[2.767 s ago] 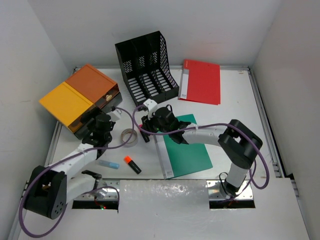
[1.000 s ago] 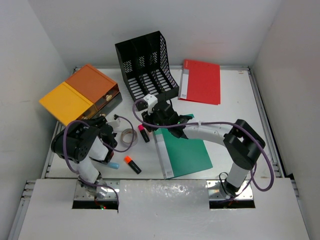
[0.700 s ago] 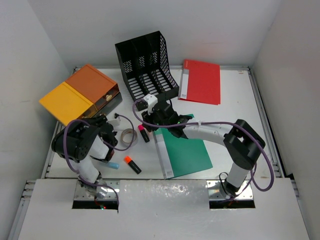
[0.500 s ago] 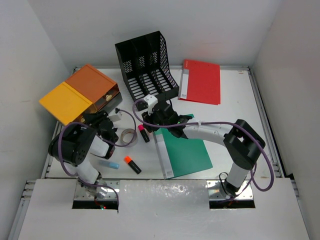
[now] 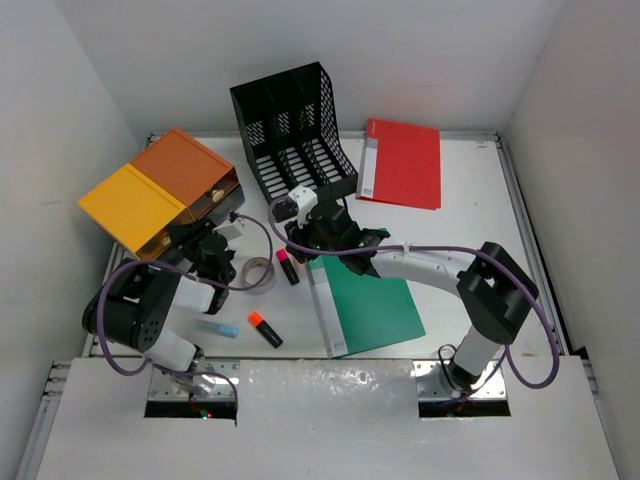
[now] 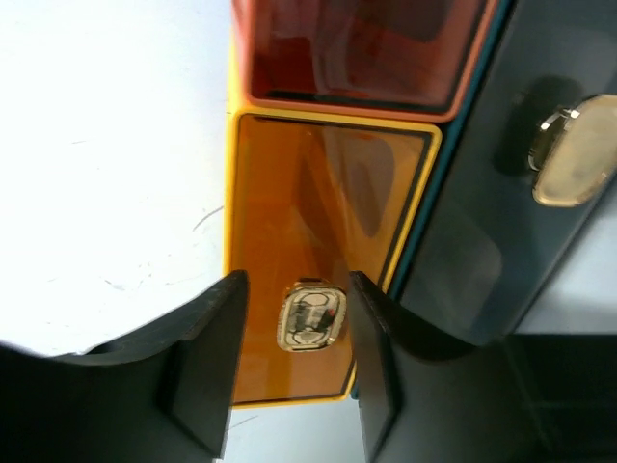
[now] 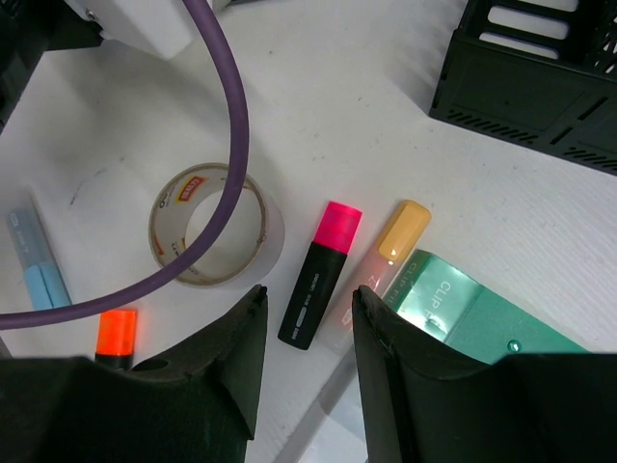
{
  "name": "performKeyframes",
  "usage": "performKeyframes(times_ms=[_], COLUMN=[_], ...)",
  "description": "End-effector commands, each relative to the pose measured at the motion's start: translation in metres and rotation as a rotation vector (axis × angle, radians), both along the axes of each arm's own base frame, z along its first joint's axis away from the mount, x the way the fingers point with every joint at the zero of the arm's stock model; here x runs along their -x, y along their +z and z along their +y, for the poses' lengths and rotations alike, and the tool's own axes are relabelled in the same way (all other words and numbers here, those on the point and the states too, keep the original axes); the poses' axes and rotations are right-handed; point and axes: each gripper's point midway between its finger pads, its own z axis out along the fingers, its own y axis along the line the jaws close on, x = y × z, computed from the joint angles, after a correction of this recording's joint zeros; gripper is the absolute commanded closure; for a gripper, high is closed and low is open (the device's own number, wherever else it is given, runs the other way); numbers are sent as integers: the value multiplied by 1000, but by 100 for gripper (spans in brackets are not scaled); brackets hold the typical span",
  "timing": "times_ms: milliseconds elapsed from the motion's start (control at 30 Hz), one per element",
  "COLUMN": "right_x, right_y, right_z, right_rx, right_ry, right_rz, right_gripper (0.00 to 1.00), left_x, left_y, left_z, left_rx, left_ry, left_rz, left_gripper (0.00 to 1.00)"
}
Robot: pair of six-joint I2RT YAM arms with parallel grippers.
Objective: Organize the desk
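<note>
On the white desk (image 5: 460,220) lie a pink-capped black highlighter (image 5: 287,267), an orange-capped one (image 5: 265,329), a tape roll (image 5: 258,273), a pale blue stick (image 5: 217,327) and a green folder (image 5: 372,300). My right gripper (image 5: 303,238) hovers open above the pink highlighter (image 7: 321,275), beside a yellow-capped marker (image 7: 395,246). My left gripper (image 5: 213,252) faces the orange-yellow drawer box (image 5: 160,195). In the left wrist view its jaws (image 6: 296,289) stand open on either side of the brass handle (image 6: 311,318) of the yellow drawer front (image 6: 318,222), a gap showing on the left.
A black mesh file rack (image 5: 293,135) stands at the back centre, with a red folder (image 5: 403,163) to its right. A purple cable (image 7: 227,116) crosses over the tape roll (image 7: 217,227). A second brass handle (image 6: 574,164) sits on the dark face beside the yellow drawer.
My left arm has shifted slightly at the drawer box, and its jaws have narrowed around the handle. The right gripper has barely moved.
</note>
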Motion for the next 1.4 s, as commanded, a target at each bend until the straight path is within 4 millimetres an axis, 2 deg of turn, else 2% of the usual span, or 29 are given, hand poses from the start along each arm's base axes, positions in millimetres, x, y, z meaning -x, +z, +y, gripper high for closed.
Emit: performKeyframes(times_ms=[0, 167, 533, 733, 900, 1000, 1133, 1367], right_x=[-6, -5, -5, -5, -5, -5, -4, -1], right_y=[28, 29, 29, 28, 28, 29, 30, 32], right_z=[1, 2, 2, 1, 1, 1, 0, -3], right_rx=[-49, -55, -57, -53, -57, -57, -58, -68], right_ry=[-8, -4, -3, -1, -1, -1, 0, -2], right_rz=[-59, -56, -59, -62, -64, -64, -68, -72], right_gripper=[60, 60, 57, 57, 57, 57, 57, 57], left_x=[-5, -2, 2, 4, 5, 5, 4, 10], left_y=[2, -6, 5, 4, -3, -5, -12, -23], left_z=[-4, -2, 20, 24, 22, 19, 11, -7], left_rx=[55, 39, 36, 41, 68, 84, 122, 141], left_ry=[-8, 14, 95, 107, 85, 76, 55, 24], left_rz=[-46, -23, -77, -68, -49, -38, -19, 30], left_gripper=[54, 51, 57, 59, 69, 79, 99, 100])
